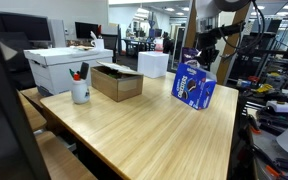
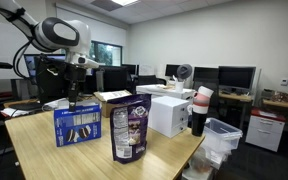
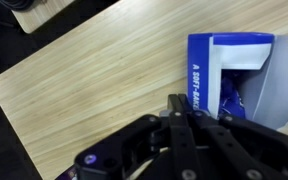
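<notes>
A blue snack box (image 1: 194,89) stands upright on the wooden table (image 1: 134,125); in an exterior view the blue snack box (image 2: 77,125) has a purple snack bag (image 2: 130,128) standing beside it. My gripper (image 1: 205,64) hangs just above the box's top, and the gripper (image 2: 72,99) is shut with nothing in it. In the wrist view the gripper (image 3: 179,108) has its fingers pressed together, pointing down at bare wood just beside the open top of the blue box (image 3: 231,68).
An open cardboard box (image 1: 117,82), a white cup with pens (image 1: 80,92) and a white carton (image 1: 64,65) stand at the table's far side. A white box (image 2: 169,115), stacked cups (image 2: 199,110) and a clear bin (image 2: 220,136) sit near the purple bag.
</notes>
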{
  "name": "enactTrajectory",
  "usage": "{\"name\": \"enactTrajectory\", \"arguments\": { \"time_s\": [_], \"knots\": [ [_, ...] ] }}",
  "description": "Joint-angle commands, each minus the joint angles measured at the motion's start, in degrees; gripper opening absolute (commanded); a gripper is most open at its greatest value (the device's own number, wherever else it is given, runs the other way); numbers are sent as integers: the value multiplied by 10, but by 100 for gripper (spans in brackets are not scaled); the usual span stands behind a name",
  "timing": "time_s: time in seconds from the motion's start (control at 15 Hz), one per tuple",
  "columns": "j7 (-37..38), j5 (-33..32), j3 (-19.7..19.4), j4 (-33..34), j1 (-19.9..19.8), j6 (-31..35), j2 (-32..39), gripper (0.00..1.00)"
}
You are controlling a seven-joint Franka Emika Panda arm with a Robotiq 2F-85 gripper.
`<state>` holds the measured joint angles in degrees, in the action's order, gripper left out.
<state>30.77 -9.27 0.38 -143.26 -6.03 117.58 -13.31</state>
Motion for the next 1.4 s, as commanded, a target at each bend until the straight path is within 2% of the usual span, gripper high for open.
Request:
{"name": "enactTrajectory", "arguments": {
  "time_s": [0.0, 0.07, 0.13, 0.2, 0.27, 0.33, 0.4, 0.53, 0.6, 0.67, 0.73, 0.8, 0.93, 1.0, 1.33],
  "knots": [
    [23, -42, 3, -7, -17, -20, -33, 3],
    [40, -111, 15, -10, -26, -33, -24, 29],
    [26, -98, 4, -2, -17, -27, -17, 29],
    [26, -98, 4, -2, -18, -27, -17, 54],
    [27, -98, 3, -3, -18, -24, -21, 55],
    [25, -95, 0, -2, -20, -22, -25, 15],
    [21, -94, -2, -1, -20, -22, -26, 17],
    [4, -87, -9, 4, -18, -15, -52, 0],
    [-10, -70, -12, 0, -14, 4, -71, 0],
    [-20, -26, -7, -7, 2, 33, -87, 2],
    [5, -64, 0, 11, -20, 6, -60, 27],
    [3, -59, 2, 13, -18, 9, -60, 3],
    [4, -59, 1, 13, -19, 9, -59, 15],
    [4, -59, 1, 13, -20, 9, -59, 27],
    [4, -59, 1, 13, -20, 9, -58, 27]
  ]
}}
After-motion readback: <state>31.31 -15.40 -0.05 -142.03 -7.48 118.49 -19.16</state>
